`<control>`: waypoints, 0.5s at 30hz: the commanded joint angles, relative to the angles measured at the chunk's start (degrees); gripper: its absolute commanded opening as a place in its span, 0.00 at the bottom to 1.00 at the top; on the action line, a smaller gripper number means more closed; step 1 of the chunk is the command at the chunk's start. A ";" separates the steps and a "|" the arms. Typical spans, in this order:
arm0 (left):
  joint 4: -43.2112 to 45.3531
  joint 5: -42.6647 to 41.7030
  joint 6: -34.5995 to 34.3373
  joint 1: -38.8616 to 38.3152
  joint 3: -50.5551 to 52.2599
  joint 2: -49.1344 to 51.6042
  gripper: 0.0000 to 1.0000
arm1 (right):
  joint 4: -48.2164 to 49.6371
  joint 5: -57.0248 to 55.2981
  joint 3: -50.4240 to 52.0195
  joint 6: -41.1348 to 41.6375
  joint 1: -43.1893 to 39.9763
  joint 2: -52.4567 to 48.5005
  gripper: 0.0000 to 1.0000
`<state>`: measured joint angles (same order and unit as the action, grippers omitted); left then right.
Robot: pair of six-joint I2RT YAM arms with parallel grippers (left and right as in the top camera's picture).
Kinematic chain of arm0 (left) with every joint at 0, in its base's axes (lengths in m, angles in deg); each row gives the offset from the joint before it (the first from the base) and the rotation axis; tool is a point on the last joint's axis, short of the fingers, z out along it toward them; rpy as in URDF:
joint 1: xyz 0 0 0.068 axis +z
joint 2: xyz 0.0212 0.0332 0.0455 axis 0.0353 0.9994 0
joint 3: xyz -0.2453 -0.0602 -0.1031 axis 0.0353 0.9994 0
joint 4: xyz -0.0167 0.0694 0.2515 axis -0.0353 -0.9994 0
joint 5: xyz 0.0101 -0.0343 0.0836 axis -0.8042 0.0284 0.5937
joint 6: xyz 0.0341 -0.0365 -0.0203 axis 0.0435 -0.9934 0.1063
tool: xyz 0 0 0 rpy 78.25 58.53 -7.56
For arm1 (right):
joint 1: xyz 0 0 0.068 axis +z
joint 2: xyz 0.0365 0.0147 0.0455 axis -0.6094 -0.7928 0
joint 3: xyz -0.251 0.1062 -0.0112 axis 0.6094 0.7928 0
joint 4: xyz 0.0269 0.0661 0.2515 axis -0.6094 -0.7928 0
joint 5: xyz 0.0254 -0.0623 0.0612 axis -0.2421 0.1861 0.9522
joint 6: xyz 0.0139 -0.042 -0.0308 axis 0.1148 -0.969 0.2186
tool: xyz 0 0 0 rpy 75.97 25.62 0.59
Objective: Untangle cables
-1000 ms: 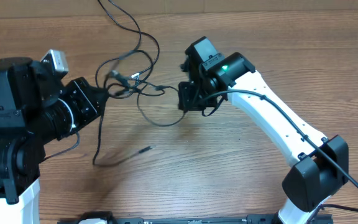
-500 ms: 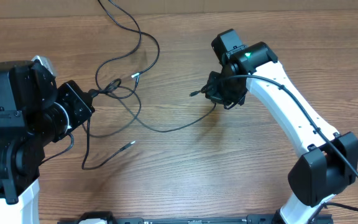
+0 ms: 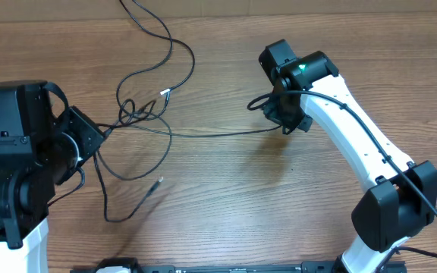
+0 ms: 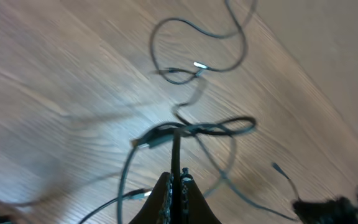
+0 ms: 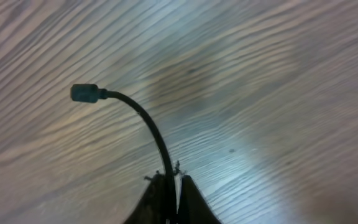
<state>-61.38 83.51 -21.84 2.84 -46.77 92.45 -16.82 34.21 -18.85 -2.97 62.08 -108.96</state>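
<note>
Thin black cables (image 3: 139,110) lie knotted on the wooden table left of centre, and one strand (image 3: 203,133) runs taut between my two grippers. My left gripper (image 3: 103,134) is shut on that strand just left of the knot. In the left wrist view the cord rises from the closed left gripper (image 4: 178,179) to the knot (image 4: 191,129), with a silvery plug (image 4: 199,65) beyond. My right gripper (image 3: 281,121) is shut on the strand's other end. The right wrist view shows the cord leaving the right gripper (image 5: 171,180) and curving up to a dark plug (image 5: 84,93).
A loose loop with a small plug (image 3: 158,182) lies in front of the knot. A silvery plug (image 3: 165,92) sits behind the knot. One cord (image 3: 146,23) runs off the far table edge. The left arm's black body (image 3: 17,167) fills the left side.
The grippers have pulled apart: right arm swung right, left drew back left. The slack loop between them has straightened into a taut line and the knot has shifted left.
</note>
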 commanded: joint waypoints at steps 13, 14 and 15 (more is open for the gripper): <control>-7.63 32.87 -10.01 -0.09 -0.81 0.13 0.04 | -3.76 -10.43 0.17 5.86 -6.23 -0.13 0.12; -7.23 32.98 -9.99 -0.09 -0.81 0.28 0.04 | -3.89 -10.43 0.17 5.86 -6.82 -0.13 0.12; -6.95 32.83 -9.99 -0.11 -0.81 0.44 0.04 | -3.98 -10.38 0.17 5.86 -7.48 -0.11 0.12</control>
<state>-68.99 111.55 -30.08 2.75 -46.77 92.47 -20.71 25.36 -18.85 1.88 56.07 -108.96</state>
